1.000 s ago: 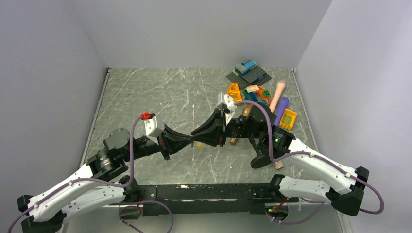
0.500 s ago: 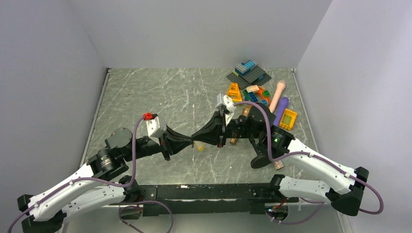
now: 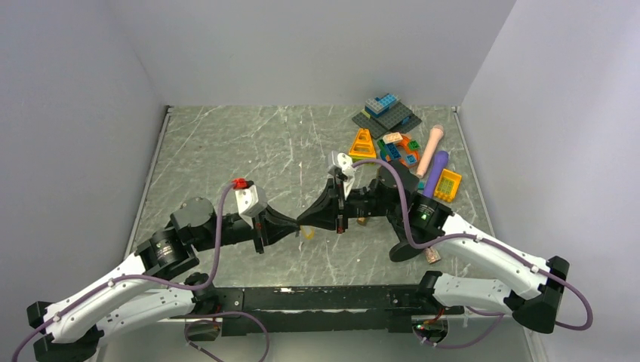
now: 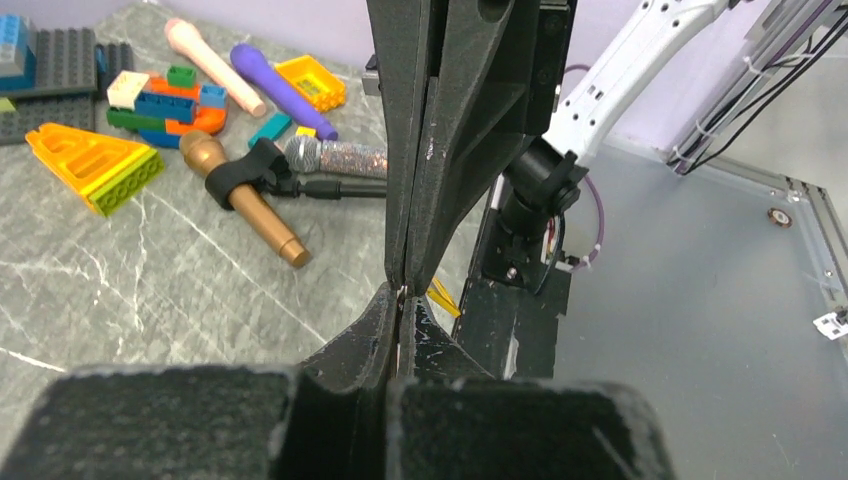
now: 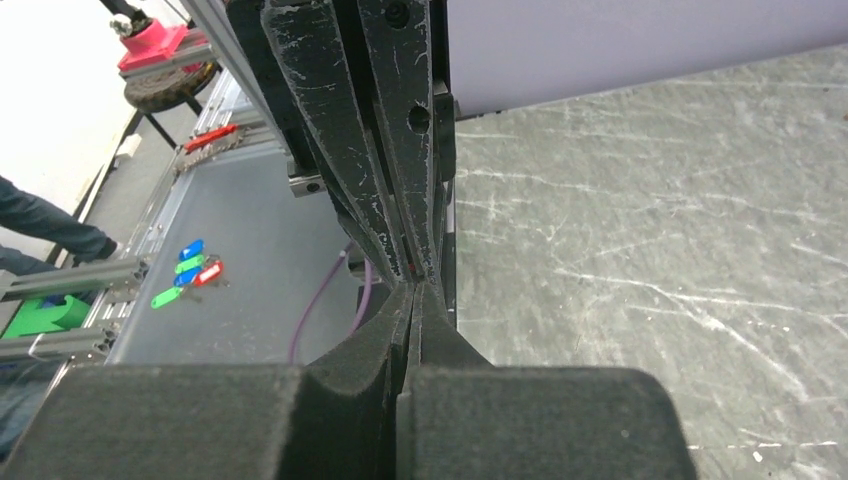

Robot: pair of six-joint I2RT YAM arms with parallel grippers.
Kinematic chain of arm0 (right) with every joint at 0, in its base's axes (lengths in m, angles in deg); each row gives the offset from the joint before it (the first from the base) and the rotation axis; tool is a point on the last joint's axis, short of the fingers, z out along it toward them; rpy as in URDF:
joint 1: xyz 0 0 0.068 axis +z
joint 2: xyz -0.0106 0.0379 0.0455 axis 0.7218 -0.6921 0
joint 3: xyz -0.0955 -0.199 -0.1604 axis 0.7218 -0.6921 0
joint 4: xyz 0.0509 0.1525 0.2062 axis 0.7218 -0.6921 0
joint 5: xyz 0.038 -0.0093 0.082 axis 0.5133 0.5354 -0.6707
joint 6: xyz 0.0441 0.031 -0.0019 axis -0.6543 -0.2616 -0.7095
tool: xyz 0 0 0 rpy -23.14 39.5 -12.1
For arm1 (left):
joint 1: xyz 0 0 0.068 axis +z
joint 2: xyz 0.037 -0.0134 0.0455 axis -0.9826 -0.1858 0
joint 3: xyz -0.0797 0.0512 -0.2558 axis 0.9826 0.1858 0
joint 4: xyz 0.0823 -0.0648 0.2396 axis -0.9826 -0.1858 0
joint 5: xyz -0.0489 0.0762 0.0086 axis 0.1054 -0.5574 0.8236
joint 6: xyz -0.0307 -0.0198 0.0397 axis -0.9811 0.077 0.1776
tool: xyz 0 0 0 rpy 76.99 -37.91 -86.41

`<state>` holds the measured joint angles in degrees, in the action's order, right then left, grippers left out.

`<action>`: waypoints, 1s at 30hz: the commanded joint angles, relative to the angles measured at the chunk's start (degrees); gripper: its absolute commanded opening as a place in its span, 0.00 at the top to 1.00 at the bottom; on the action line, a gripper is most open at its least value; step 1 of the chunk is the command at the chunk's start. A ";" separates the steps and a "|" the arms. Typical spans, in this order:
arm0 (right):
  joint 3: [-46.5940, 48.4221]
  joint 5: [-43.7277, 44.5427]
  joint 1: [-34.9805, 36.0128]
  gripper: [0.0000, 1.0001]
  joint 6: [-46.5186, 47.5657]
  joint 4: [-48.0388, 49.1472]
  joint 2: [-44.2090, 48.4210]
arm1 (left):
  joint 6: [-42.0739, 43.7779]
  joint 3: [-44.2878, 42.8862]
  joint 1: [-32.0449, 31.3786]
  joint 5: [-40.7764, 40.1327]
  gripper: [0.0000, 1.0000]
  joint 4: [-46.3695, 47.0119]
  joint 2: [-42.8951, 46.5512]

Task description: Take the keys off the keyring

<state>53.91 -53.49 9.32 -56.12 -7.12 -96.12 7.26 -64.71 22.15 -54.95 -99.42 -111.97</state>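
Note:
My left gripper (image 3: pixel 296 222) and right gripper (image 3: pixel 303 219) meet tip to tip above the middle of the table, and both are shut. In the left wrist view my left gripper (image 4: pixel 402 297) touches the right one's closed fingers (image 4: pixel 440 150). A tiny metal glint, the keyring (image 4: pixel 402 291), shows between the tips. A small yellow-gold key (image 3: pixel 308 233) hangs just below the meeting point and also shows in the left wrist view (image 4: pixel 443 298). In the right wrist view my right gripper (image 5: pixel 414 287) presses against the left one's fingers (image 5: pixel 385 170). The ring is hidden there.
Toys lie at the back right: a grey brick plate (image 3: pixel 386 115), an orange wedge (image 3: pixel 363 143), pink (image 3: pixel 431 147) and purple (image 3: pixel 436 172) microphones, and a yellow block (image 3: pixel 447 185). A gold microphone (image 4: pixel 245 195) sits in a stand with a black round base (image 3: pixel 407 249).
Both grippers stayed tip to tip near the same spot. The left wrist moved right and the right wrist moved left and nearer.

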 commanded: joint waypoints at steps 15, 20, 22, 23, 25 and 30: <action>6.58 -4.76 0.11 1.00 5.17 -13.34 -4.58 | 4.72 -8.24 0.01 0.21 1.00 -17.25 -3.23; 8.25 -6.28 0.10 1.00 5.50 -15.12 -6.99 | 6.66 -8.89 -0.04 -0.29 1.00 -19.79 -5.12; 9.42 -6.04 0.10 1.00 6.00 -16.93 -7.76 | 7.54 -8.92 0.01 -0.64 1.00 -20.51 -5.90; 10.18 -5.80 0.11 1.00 6.39 -18.05 -8.10 | 7.98 -8.80 0.02 -1.23 1.00 -20.78 -6.13; 11.41 -5.49 0.19 1.00 6.97 -19.87 -8.74 | 8.46 -8.43 0.02 -2.74 1.00 -20.93 -6.21; 13.50 -5.40 0.15 0.96 8.08 -23.28 -10.25 | 9.41 -9.62 0.02 -3.16 1.00 -22.32 -6.63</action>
<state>63.27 -57.71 9.39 -49.43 -27.29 -106.29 14.36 -71.53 22.11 -55.28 -119.05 -118.16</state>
